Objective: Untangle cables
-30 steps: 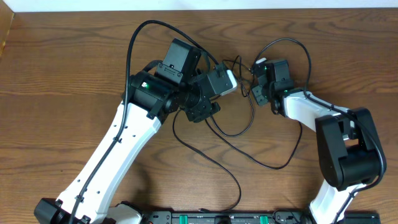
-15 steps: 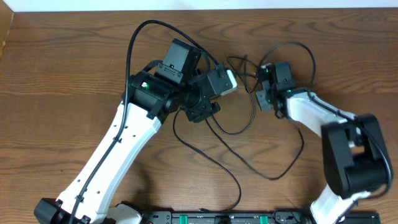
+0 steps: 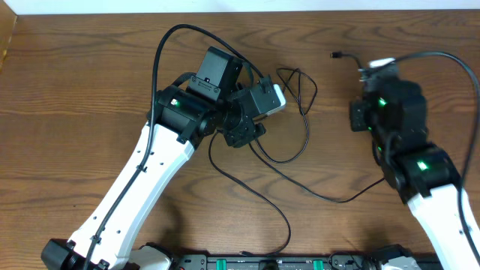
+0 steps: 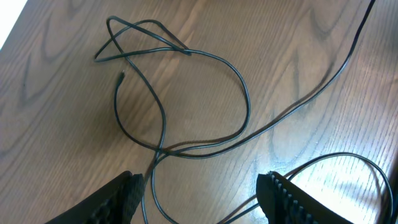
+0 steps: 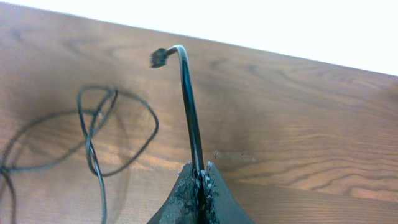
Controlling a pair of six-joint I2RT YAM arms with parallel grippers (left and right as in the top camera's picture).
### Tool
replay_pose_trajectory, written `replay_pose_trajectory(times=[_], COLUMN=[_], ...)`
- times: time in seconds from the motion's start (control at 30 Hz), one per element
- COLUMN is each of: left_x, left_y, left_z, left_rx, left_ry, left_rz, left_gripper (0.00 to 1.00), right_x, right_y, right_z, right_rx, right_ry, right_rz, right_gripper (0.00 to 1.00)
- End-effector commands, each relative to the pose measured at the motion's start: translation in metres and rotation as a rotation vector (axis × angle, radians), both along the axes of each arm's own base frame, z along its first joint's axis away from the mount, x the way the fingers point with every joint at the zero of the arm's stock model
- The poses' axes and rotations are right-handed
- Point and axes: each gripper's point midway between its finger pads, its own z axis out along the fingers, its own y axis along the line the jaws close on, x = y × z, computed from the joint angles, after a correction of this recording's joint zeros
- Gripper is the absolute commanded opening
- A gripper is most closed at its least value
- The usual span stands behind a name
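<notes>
The cables (image 3: 300, 142) lie on a brown wood-grain counter (image 3: 75, 90), thin black cords between the two arms. One loose knot of loops sits near the far middle (image 4: 143, 37), with a small plug end (image 4: 121, 77) lying on the wood just below it. From there a wide loop runs down and crosses itself, and long strands trail toward the near edge and off toward the right arm. A pale strip runs along the counter's far edge; the room past it cannot be made out.

One cable end (image 5: 186, 106) is raised off the counter, pinched near its tip. Its short free length stands up out of the fingers and bends over at the top, so the plug (image 5: 160, 57) points sideways to the left in the right wrist view.

The right gripper (image 5: 200, 180) is clenched on that cable end, fingers pressed together with the cord between them, well to the right of the knot. The left gripper (image 4: 199, 193) is partly spread, holds nothing, and hangs over the strands near the crossing.
</notes>
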Motion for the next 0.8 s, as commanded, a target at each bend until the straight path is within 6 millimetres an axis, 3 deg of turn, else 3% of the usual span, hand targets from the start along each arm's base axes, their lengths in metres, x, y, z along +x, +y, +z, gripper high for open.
replay_pose_trajectory(times=[0.0,0.2,0.3,0.4,0.77], left_x=[-0.002,-0.004,-0.005,-0.005,-0.004], left_y=[-0.001,0.001,0.001,0.001,0.001], left_z=[-0.002,-0.004,-0.004,-0.004,-0.004], left_rx=[-0.007,0.0,0.001,0.001,0.0], left_ry=[0.022,0.035,0.036,0.036,0.034], left_rz=[0.001,0.001,0.001,0.001,0.001], left_gripper=[0.64,0.64,0.64,0.64,0.64], right_x=[-0.012,-0.024,-0.034,-0.049,-0.118], right_y=[-0.009,0.009,0.033,0.059,0.115], right_z=[0.025,0.017,0.007,-0.002,-0.052], right_rx=[0.076,0.146,0.186,0.207,0.096], right_ry=[-0.071,-0.01,0.056,0.118,0.389], right_rz=[-0.065,0.026,0.159,0.3,0.557], right_gripper=[0.01,0.01,0.01,0.01,0.01])
